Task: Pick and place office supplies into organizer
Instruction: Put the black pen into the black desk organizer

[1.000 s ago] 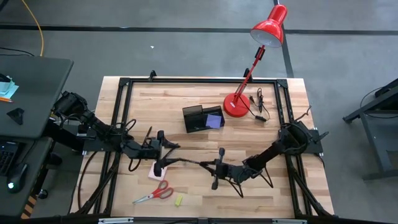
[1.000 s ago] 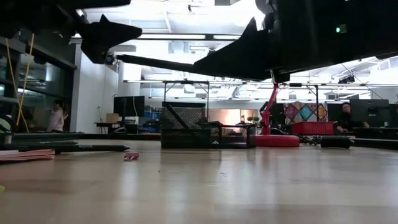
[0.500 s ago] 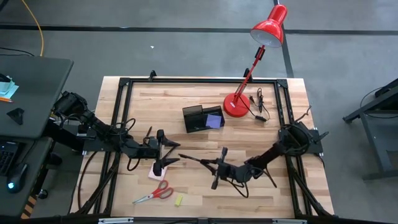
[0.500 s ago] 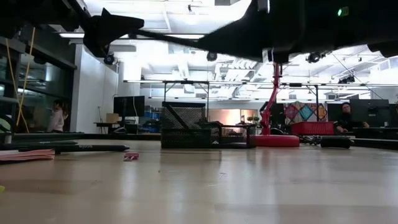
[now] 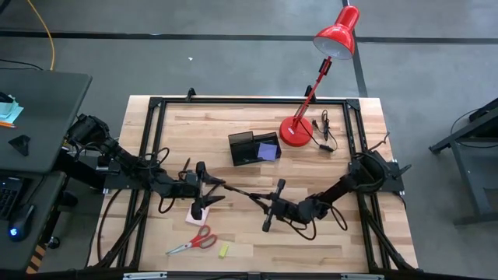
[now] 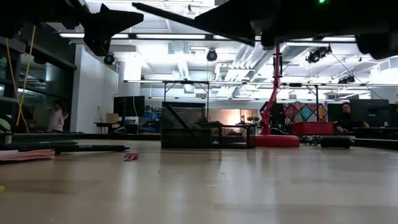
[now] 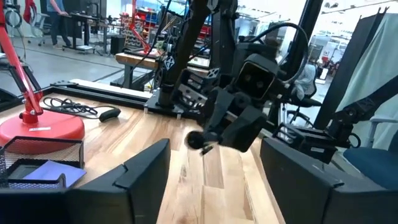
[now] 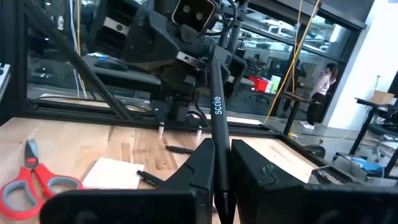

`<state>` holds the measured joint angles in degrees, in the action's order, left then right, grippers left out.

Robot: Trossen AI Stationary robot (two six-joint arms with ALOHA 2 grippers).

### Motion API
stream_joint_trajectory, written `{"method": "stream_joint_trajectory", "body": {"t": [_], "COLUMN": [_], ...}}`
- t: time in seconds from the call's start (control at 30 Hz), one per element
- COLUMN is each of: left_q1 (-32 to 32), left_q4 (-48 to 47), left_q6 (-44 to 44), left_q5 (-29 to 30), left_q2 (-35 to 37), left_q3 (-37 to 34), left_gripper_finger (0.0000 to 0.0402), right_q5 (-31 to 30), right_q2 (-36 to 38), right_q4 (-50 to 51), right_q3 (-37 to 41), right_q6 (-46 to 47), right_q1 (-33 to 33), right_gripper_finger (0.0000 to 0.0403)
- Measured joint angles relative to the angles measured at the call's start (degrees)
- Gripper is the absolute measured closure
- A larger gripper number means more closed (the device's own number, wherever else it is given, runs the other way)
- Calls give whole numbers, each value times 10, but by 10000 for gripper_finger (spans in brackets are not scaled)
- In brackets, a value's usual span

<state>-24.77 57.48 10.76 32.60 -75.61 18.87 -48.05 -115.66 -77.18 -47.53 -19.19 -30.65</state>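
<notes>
My right gripper (image 5: 267,204) is above the table's middle, shut on a slim black pen (image 5: 245,193). The pen sticks out toward my left gripper (image 5: 204,188). My left gripper is open and empty, its fingers wide apart in the left wrist view (image 7: 214,180). A pink sticky-note pad (image 5: 196,217) lies flat under it. The red-handled scissors (image 5: 194,240) and a tiny yellow piece (image 5: 224,250) lie near the front edge. The black organizer (image 5: 247,146) stands at the far middle, with a purple pad (image 5: 269,151) in its right compartment. My right gripper pinches the pen between its two fingers (image 8: 198,169), at the pen's near end (image 8: 219,158). The fingers come from the table's right, and the pen lies along them. Its long free end (image 8: 210,74) reaches out past the fingertips. The pen is lifted clear of the table.
The red desk lamp (image 5: 296,131) stands right of the organizer, with its cable (image 5: 324,132) beside it. Another black pen (image 5: 185,168) lies on the wood beyond my left gripper. A black frame (image 5: 249,101) runs round the tabletop.
My right gripper has risen with the pen and gone a little toward the far edge. The pen's free end has swung toward the far side, away from the pink pad.
</notes>
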Motion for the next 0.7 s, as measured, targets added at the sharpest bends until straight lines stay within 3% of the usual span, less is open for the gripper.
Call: {"method": "stream_joint_trajectory", "body": {"t": [0.7], "left_q1": [0], "left_q4": [0], "left_q6": [0], "left_q5": [2], "left_q2": [0], "left_q3": [0], "left_gripper_finger": [296], "right_q5": [66], "right_q2": [0], "right_q4": [2], "right_q3": [0], "right_q6": [25], "right_q1": [29], "right_gripper_finger": [383]}}
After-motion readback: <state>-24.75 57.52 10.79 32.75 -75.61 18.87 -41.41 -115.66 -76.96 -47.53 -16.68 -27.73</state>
